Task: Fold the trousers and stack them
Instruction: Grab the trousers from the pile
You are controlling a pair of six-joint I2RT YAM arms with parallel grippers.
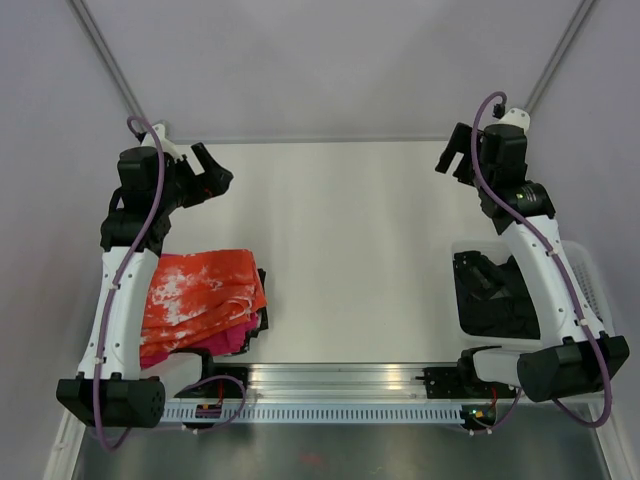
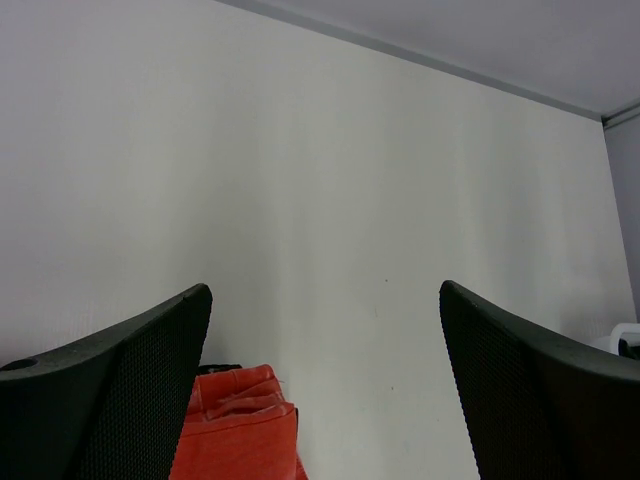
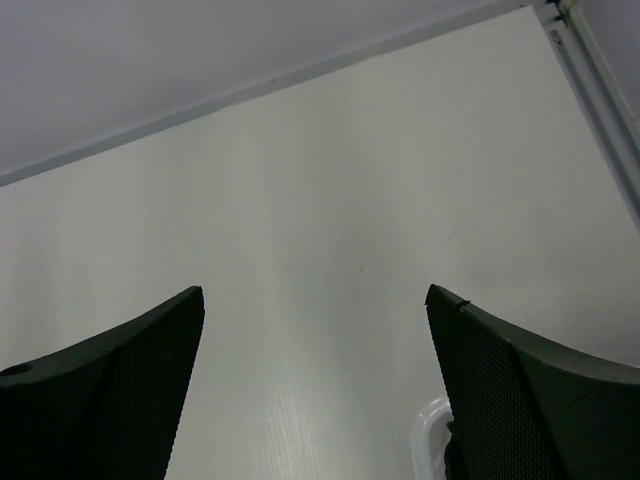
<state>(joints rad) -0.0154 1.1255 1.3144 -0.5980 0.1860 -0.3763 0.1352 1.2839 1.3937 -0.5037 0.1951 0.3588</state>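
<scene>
Both arms stand raised over the far corners of the surface (image 1: 340,230), well apart from each other. The left gripper (image 1: 215,168) is spread wide and holds nothing; the left wrist view shows its two dark mesh-faced fingers (image 2: 140,380) far apart with bare white surface and, at the bottom, part of the orange garment between them. The right gripper (image 1: 452,165) is likewise spread wide and unloaded, and in the right wrist view its fingers (image 3: 130,380) frame bare surface too. The trousers (image 1: 490,300) lie bunched as a black heap inside a white basket (image 1: 480,244) at the near right of the surface. The right arm's white forearm (image 1: 545,270) passes over the basket's right side and hides part of the heap; neither gripper is near the fabric. At the near left sits a pile of other clothing: an orange-and-white mottled garment (image 1: 200,290) on top and a magenta-pink garment (image 1: 228,342) showing beneath its near edge. A narrow strip of black fabric (image 1: 263,300) shows along the pile's right edge; what it belongs to cannot be told. The left arm's forearm (image 1: 125,290) runs beside the pile's left edge. The middle of the surface separates pile and basket. A metal rail (image 1: 340,380) runs along the near edge between the two arm bases.
</scene>
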